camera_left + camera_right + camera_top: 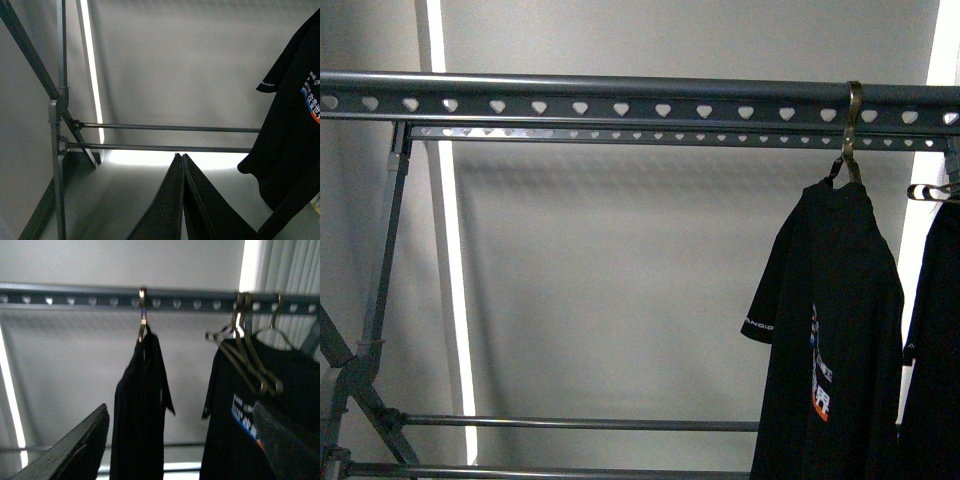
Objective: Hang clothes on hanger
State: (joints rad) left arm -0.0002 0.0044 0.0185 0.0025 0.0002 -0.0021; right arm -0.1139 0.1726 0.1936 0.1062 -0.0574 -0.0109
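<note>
front view: neither arm showed. the t-shirt (835, 330) hung by its small hooked hanger (850, 135) from the pierced rail (620, 105), toward the rail's right end, side-on. a second dark garment (932, 340) hung just beside it at the frame edge. task judged essentially done; the step in hand looked like backing clear.

left wrist view: the left gripper (182, 165) had its jaws pressed together, tips touching, nothing between them. the shirt (295, 115) hung off to one side of the closed tips, apart from them; two lower rods (165, 129) lay beyond the tips.

right wrist view: blurred. the right gripper (182, 430) stood wide open and empty. the side-on shirt (140, 410) hung beyond the gap, nearer one finger (75, 450); another printed shirt (250, 415) hung by the other finger.

to do it well: draw the open jaws straight back without brushing cloth, so the hook stays seated.
</note>
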